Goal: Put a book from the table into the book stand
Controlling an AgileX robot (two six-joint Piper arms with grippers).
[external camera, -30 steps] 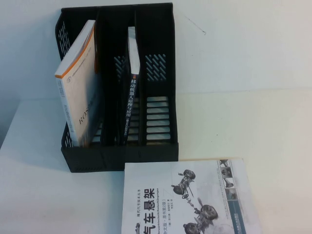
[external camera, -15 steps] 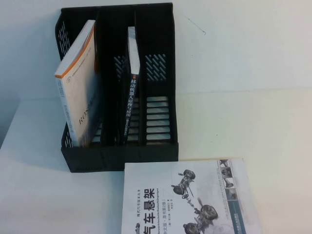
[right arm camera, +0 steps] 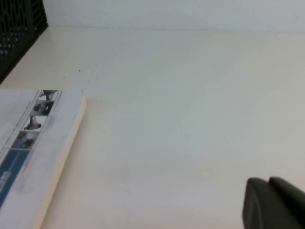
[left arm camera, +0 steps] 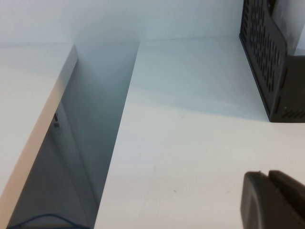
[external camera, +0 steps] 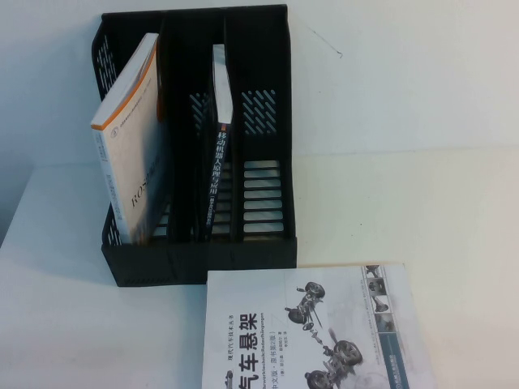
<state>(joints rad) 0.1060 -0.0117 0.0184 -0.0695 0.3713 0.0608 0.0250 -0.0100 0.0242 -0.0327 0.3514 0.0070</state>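
Observation:
The book (external camera: 316, 328), white with black Chinese title and grey suspension drawings, lies flat on the table (external camera: 422, 203) in front of the book stand (external camera: 268, 121). Its corner shows in the right wrist view (right arm camera: 33, 143). The black stand's right slot is empty. Neither gripper shows in the high view. My left gripper (left arm camera: 268, 174) is shut and empty over bare table, left of the stand's side wall (left arm camera: 267, 57). My right gripper (right arm camera: 268, 181) is shut and empty over bare table, to the right of the book.
A thick white book with an orange edge (external camera: 134, 146) leans in the stand's left slot. A thinner book (external camera: 219, 154) stands in the middle slot. The table's left edge and a gap beside it (left arm camera: 90, 143) show in the left wrist view.

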